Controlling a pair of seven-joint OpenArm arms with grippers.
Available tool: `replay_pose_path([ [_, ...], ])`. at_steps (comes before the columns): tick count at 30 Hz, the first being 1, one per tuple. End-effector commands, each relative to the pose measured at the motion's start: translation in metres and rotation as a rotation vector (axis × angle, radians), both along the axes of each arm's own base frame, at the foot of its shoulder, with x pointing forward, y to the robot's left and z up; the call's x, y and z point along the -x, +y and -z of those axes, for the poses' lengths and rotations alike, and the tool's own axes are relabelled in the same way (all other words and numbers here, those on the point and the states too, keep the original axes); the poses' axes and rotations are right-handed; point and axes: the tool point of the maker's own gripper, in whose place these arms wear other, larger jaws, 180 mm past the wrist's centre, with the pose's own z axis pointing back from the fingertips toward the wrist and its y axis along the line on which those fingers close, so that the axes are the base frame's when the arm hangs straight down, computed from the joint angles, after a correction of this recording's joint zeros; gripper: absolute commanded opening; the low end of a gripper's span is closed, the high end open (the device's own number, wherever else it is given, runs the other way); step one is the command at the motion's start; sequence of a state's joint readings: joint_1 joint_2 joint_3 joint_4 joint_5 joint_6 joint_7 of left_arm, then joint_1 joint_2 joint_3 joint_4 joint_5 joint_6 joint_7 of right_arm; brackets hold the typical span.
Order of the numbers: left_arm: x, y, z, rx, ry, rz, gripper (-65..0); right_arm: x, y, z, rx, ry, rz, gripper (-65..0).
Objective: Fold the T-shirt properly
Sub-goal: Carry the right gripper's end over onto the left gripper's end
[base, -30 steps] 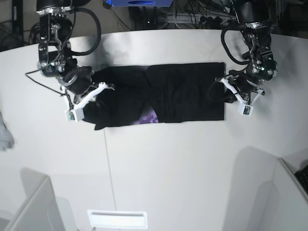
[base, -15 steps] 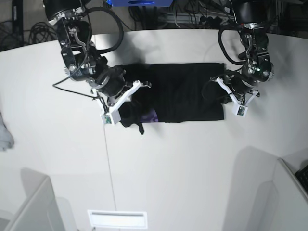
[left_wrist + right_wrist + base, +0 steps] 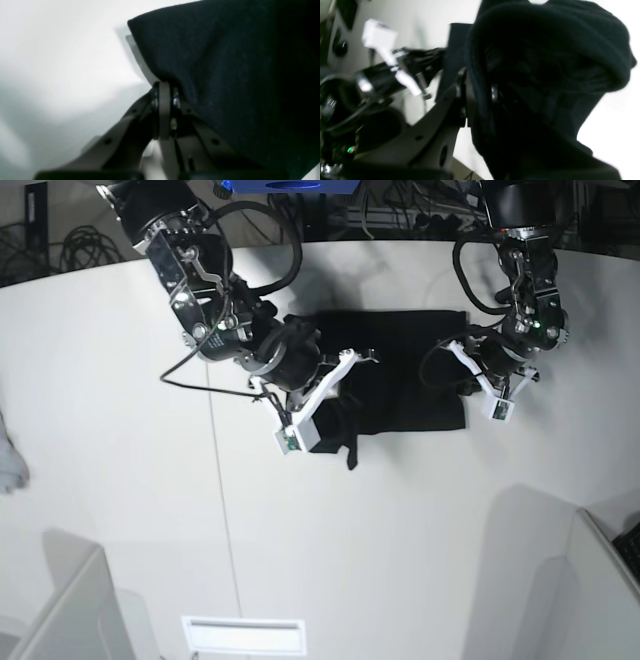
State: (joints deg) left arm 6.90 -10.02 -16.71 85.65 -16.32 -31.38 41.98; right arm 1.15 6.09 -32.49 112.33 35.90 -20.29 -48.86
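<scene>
A: Where was the T-shirt (image 3: 400,370)?

B: On the white surface (image 3: 120,480), near its far edge. Black matte knit, lying as a long rectangle. One end was bunched and lifted off the surface, a limp strip hanging from it.

A: Right gripper (image 3: 335,385)?

B: Pinching that bunched end. In the right wrist view its jaws were closed on a thick rolled fold of the black cloth, soft ribbed-looking edge, very dark.

A: Left gripper (image 3: 478,375)?

B: Pressed together at the other end of the T-shirt. In the left wrist view the fingertips (image 3: 163,100) met right under the hem, a squared cloth corner draped above them. Fine fuzzy weave, no print showing. Couldn't tell if cloth was actually caught between them.

A: Surface itself?

B: Smooth, plain, glossy white.
</scene>
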Motion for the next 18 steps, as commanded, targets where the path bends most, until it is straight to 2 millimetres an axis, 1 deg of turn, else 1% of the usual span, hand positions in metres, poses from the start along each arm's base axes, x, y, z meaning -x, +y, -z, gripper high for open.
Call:
replay_pose_path([
  [1, 0.006, 0.004, 0.004, -0.033, 0.035, 0.01, -65.0, -0.007, 0.008, -0.016, -0.038, -0.044, 0.001, -65.0],
  [6, 0.005, 0.004, 0.003, -0.033, 0.035, 0.01, -65.0, -0.005, 0.021, -0.022, -0.038, -0.051, -0.022, -65.0],
  [8, 0.005, 0.004, 0.003, -0.033, 0.035, 0.01, -65.0, -0.003, 0.026, -0.017, -0.029, -0.039, -0.039, -65.0],
  [10, 0.005, 0.005, 0.004, -0.033, 0.036, 0.011, -65.0, -0.003, 0.033, -0.015, -0.04, -0.024, -0.038, -65.0],
  [12, 0.006, 0.005, 0.004, -0.033, 0.038, 0.011, -65.0, -0.004, 0.036, -0.014, -0.047, -0.025, -0.031, -65.0],
  [16, 0.007, 0.007, 0.004, -0.035, 0.038, 0.006, -65.0, 0.0, 0.053, -0.023, -0.062, -0.067, -0.075, -65.0],
  [18, 0.007, 0.007, 0.004, -0.036, 0.038, 0.005, -65.0, 0.004, 0.062, -0.019, -0.046, -0.067, -0.109, -65.0],
])
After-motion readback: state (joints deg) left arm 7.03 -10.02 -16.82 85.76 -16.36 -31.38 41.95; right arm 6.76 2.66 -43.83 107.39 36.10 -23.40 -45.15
